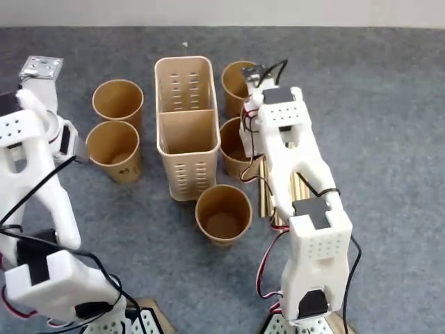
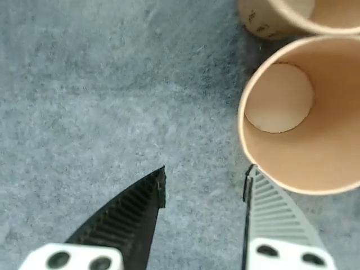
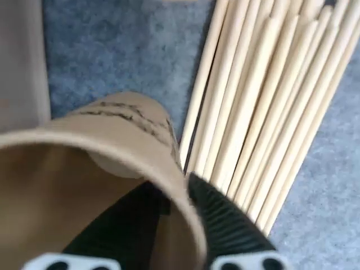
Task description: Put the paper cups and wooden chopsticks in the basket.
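Progress: the basket (image 1: 186,174) looks empty in both compartments, so nothing seems done yet; five cups and the chopsticks (image 3: 264,101) are all outside it.
Right claw: the right claw (image 3: 179,188) is clamped on the rim of the held cup (image 3: 101,163), one finger inside and one outside.
Held cup: it stands just beside the basket's right wall, under the right arm.
Left claw: the left claw (image 2: 205,180) is spread wide over the grey carpet (image 2: 84,84) and grips nothing; one fingertip sits at the rim of a left cup (image 2: 298,112).
Other cups: two on the basket's left, a far right cup (image 1: 236,80) behind the held one, and a front cup (image 1: 224,214) just before the basket's near end.
Chopsticks: a loose bundle flat on the carpet, right of the basket, touching or just beside the held cup.
In the way: the right arm lies over the chopsticks, so they likely wait until that cup is dropped in.
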### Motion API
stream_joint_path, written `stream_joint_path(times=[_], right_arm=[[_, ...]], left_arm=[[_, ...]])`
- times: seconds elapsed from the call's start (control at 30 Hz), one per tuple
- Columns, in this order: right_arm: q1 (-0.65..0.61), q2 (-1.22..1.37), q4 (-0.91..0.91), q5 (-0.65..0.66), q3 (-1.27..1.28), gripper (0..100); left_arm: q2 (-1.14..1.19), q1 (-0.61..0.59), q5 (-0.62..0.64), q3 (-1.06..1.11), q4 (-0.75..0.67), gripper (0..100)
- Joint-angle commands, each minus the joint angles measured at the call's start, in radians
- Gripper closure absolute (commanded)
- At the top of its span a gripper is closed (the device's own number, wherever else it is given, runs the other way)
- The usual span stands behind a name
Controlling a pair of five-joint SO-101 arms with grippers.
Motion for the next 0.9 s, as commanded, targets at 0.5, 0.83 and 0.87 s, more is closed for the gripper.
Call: stream_joint_path(times=[0.5, 0.83, 0.87], right_arm=[[-0.01, -0.065, -0.019, -0.003, 0.027, 99.2], [-0.012, -0.065, -0.019, -0.003, 0.027, 99.2], [-0.012, -0.065, -0.019, -0.003, 0.027, 99.2]], left_arm=[[-0.091, 0.081, -0.005, -0.222, 0.176, 75], [-0.088, 0.094, 0.002, -0.228, 0.184, 75], [-0.088, 0.094, 0.002, -0.202, 0.17, 75]])
